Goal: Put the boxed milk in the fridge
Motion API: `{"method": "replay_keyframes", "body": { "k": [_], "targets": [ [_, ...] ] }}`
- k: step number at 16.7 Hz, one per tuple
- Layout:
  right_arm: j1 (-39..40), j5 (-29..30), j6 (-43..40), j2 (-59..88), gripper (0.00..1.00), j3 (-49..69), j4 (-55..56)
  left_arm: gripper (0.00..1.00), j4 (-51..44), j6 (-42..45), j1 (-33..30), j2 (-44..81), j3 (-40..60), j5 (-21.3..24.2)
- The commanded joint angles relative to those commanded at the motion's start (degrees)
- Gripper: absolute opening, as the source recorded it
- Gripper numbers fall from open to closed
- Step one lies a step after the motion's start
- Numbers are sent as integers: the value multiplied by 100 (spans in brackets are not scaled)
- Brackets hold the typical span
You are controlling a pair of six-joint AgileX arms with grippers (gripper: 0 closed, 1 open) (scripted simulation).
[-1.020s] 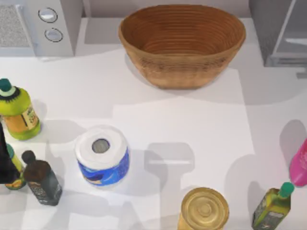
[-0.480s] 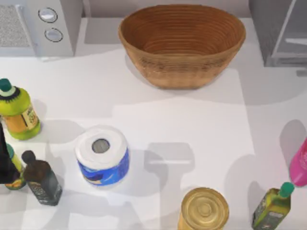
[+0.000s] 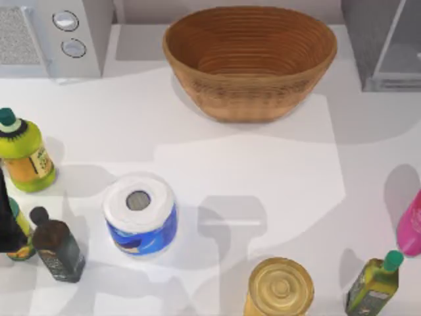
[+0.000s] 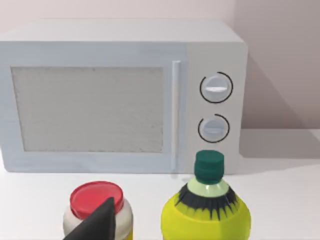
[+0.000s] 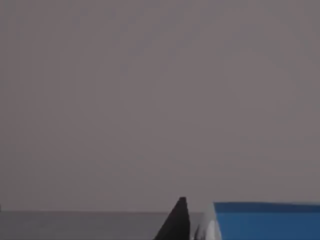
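white table [image 3: 263, 164] under everything in the top view. at 1 o'clock, far corner, fridge [image 3: 368, 39]: big grey box w/ a paler smooth panel. at 11 o'clock, light-grey appliance [image 3: 46, 36] w/ two round knobs; seen head-on in the left wrist view, speckled door panel + vertical handle. at 12 o'clock, wicker basket [image 3: 250, 59], oval, nothing inside, between the two appliances.

at 7 o'clock, blue-and-white paper roll [image 3: 140, 214] standing on end, well apart from the basket. at 9 o'clock, yellow-green bottle [image 3: 23, 155] w/ dark green cap, upright; same bottle close up in the left wrist view, in front of the knobs. near 8 o'clock, dark bottle [image 3: 58, 247] tilted, just beside a black bar at the left edge, prob. part of the left arm. at 6 o'clock, gold-lidded jar [image 3: 280, 287] at the near edge. at 5 o'clock, small olive-green bottle [image 3: 375, 282] w/ green cap. at 3–4 o'clock, pink bottle [image 3: 411, 227], cut by the right edge.

left wrist view: red-lidded jar [image 4: 97, 205] beside the yellow-green bottle, w/ one dark fingertip [image 4: 97, 225] of the left gripper over it; can't tell if fingers apart or together.

right wrist view: plain grey surface ahead, boxed milk [image 5: 262, 220] blue top right against a dark fingertip [image 5: 176, 222] of the right gripper; looks clamped on the carton, other finger hidden.
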Motion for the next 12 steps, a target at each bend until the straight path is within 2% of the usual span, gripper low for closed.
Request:
{"method": "replay_keyframes", "body": {
  "k": [4,10,12],
  "targets": [
    [135,71,-12,467,0,958,-709,100,0,0,0,0,0,0],
    [161,97,-9,577,0,1097,-844,100,0,0,0,0,0,0],
    [161,97,-9,577,15,1097,-844,100,0,0,0,0,0,0]
  ]
}}
